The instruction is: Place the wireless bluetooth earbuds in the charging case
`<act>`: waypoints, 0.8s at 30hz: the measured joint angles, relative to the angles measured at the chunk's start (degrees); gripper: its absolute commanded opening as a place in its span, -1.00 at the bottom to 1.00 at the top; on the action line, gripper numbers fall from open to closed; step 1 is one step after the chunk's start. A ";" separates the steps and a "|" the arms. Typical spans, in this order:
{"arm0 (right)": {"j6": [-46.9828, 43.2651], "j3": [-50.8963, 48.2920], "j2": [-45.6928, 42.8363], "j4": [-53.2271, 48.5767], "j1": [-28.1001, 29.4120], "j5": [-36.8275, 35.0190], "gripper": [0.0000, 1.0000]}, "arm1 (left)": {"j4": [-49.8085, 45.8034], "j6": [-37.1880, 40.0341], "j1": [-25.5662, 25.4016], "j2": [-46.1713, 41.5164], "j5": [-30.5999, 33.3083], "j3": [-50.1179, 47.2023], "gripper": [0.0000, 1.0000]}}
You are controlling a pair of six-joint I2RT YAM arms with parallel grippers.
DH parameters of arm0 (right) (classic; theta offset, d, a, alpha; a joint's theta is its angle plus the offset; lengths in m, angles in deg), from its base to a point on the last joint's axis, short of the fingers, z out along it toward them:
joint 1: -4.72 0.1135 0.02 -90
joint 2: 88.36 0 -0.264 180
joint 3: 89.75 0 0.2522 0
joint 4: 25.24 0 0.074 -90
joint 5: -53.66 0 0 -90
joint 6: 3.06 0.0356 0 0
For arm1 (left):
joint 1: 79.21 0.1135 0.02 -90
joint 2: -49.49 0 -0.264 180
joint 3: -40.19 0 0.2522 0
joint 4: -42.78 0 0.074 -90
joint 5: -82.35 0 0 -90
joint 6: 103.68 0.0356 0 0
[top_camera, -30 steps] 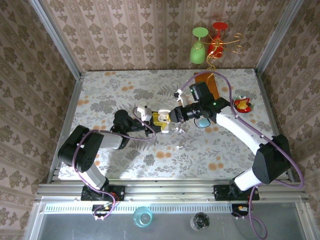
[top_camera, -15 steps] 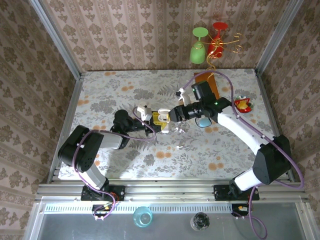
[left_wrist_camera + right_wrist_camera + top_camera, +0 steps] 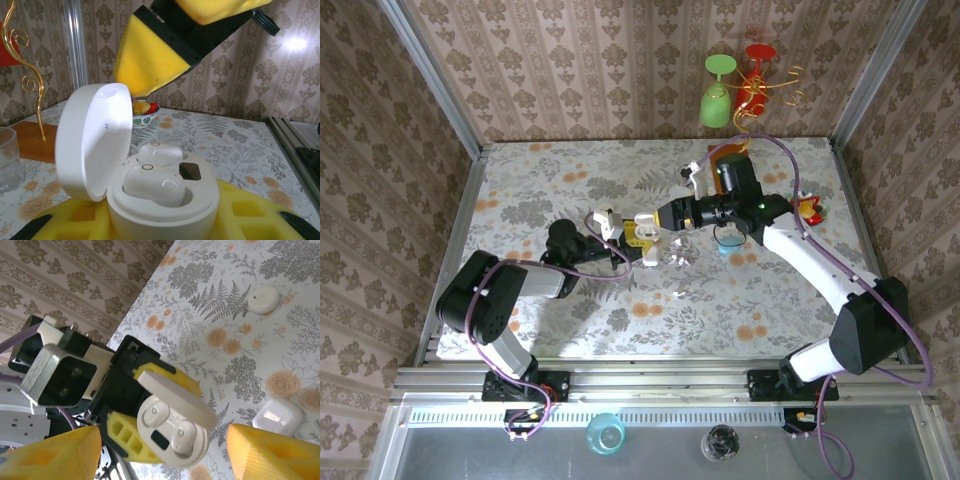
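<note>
**Open case gripped mid-desk, both earbuds seated**

In the overhead view the left arm lies low over the flowered desk (image 3: 520, 190), reaching toward its middle. The left gripper (image 3: 160, 222) has its yellow foam jaws clamped on the body of the white charging case (image 3: 200, 197), one pad on each side, holding it upright. The lid is swung open and stands up on the left side of the case as the left wrist camera sees it.

Inside lie the wireless bluetooth earbuds (image 3: 152, 184), two glossy white pieces side by side. Each sits in its own well, one nearer the camera and one behind it.

Just above the lid hangs a yellow pad of the right gripper (image 3: 165, 452). I cannot tell whether the pad touches the lid. From the right wrist, its jaws stand wide apart, one pad at each lower corner, and the open case lies between and beyond them with nothing held.

On the desk near the held case rests a rounded-square white case (image 3: 277, 416). Well apart from it is a round white case (image 3: 263, 299). Further right in the overhead view, a small bowl (image 3: 807, 208) with something red and yellow in it sits near the desk's right edge.
</note>
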State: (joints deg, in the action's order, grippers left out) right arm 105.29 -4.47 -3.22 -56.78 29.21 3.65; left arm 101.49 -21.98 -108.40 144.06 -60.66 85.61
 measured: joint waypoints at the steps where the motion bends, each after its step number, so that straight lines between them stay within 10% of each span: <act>1: -0.22 0.57 0.87 0.02 0.22 0.17 0.40 | 0.00 0.00 0.00 0.00 0.20 0.00 -0.48; 24: -7.28 -4.02 -3.15 0.00 4.24 0.85 0.35 | 0.26 0.85 0.57 -0.22 4.09 -0.20 -0.49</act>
State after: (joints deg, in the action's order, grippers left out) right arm 98.01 -8.49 -6.37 -56.78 33.45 4.50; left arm 101.75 -21.13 -107.83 143.84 -56.57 85.42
